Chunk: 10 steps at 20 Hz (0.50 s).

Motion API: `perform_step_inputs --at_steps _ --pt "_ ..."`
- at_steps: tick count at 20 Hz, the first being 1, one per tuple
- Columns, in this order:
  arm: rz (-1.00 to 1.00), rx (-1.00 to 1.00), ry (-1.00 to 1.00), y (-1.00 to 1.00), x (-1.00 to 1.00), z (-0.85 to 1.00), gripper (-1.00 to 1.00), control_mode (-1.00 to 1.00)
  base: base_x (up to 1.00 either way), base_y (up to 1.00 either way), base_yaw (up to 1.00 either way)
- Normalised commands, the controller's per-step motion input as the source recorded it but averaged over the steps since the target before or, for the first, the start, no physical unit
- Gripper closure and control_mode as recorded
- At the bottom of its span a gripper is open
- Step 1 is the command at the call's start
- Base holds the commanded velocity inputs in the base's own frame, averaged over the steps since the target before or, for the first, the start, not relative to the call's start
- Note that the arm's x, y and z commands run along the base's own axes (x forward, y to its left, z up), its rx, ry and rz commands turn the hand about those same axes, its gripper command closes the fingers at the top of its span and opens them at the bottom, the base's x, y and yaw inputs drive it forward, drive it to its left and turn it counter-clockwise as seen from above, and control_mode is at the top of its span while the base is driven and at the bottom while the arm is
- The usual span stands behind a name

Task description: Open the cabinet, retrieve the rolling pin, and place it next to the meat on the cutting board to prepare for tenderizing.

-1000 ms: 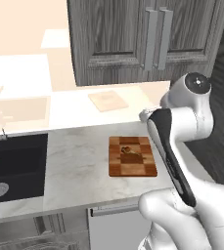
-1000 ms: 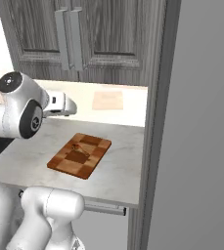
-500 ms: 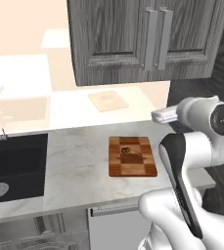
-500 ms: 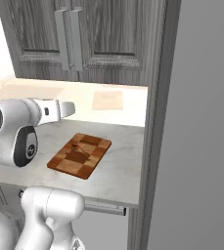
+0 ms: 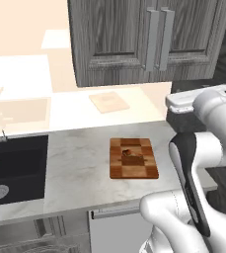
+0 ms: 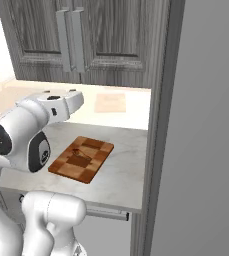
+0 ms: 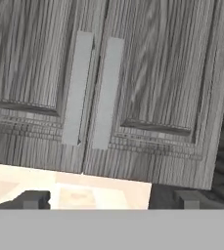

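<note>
Cabinet doors both closed, nothing done yet. Gripper faces the handles, jaws wide apart, empty. Meat waits on cutting board.

The white arm is folded high, elbow bent, wrist level and reaching forward – the pincer points ahead, its two dark fingertips set wide apart, nothing between them – hand raised

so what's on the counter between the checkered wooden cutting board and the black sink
Nothing: in the left base view the stretch of pale marble counter between the checkered wooden cutting board and the black sink is bare.
</note>
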Motion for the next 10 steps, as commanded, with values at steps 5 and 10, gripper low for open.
perform_step_inputs --at_steps 5,10 --pt "0.0 0.05 -0.2 0.0 0.12 0.58 -1.0 -1.0 0.0 0.0 0.0" --pt "0.0 0.03 -0.18 0.0 0.26 0.43 -1.0 -1.0 0.0 0.0 0.0"
